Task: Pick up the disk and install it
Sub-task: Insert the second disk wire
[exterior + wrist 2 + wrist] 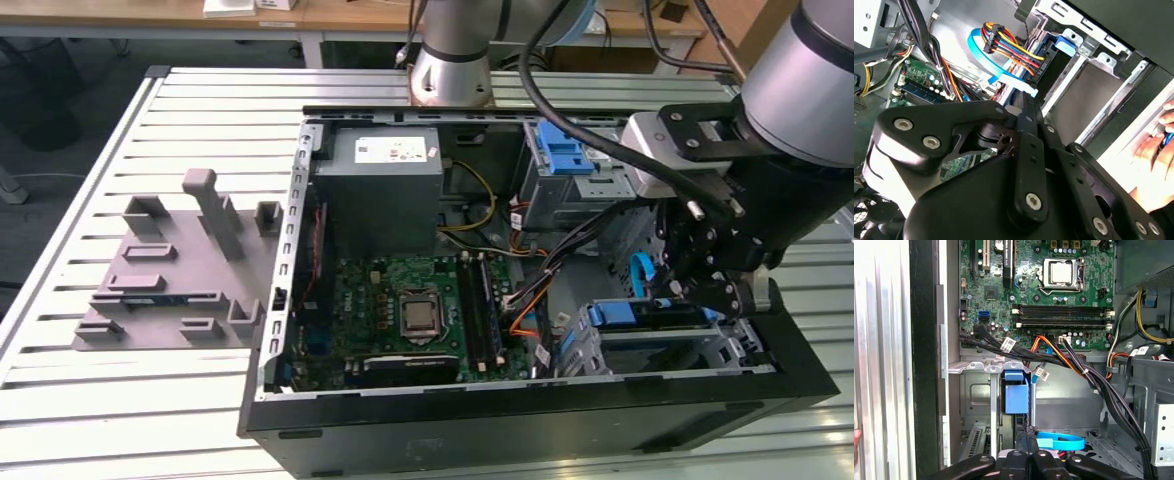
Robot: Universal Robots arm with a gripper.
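One gripper (713,278) hangs over the front corner of an open computer case (287,300), at the exterior view's right. The case lies on a slatted metal surface (147,400). In the first wrist view its fingers (1023,458) lie drawn together with no gap to be seen between them, and nothing is held. They point at the blue end handle of the disk (1016,392).

The disk sits inside a grey metal drive bay (979,367) at the case's front, its black long edge showing between blue ends. In the exterior view the disk (649,316) lies just below the gripper in that bay. A flat blue cable (1060,442) loops near the fingers, and a bundle of black, orange and yellow wires (1054,352) runs from the green motherboard (1029,290) past the bay.

On the surface, close beside the case at the exterior view's left, stands a grey plastic stand (174,270). A person's hand (1158,145) shows at the edge of the second wrist view, beyond the case wall.
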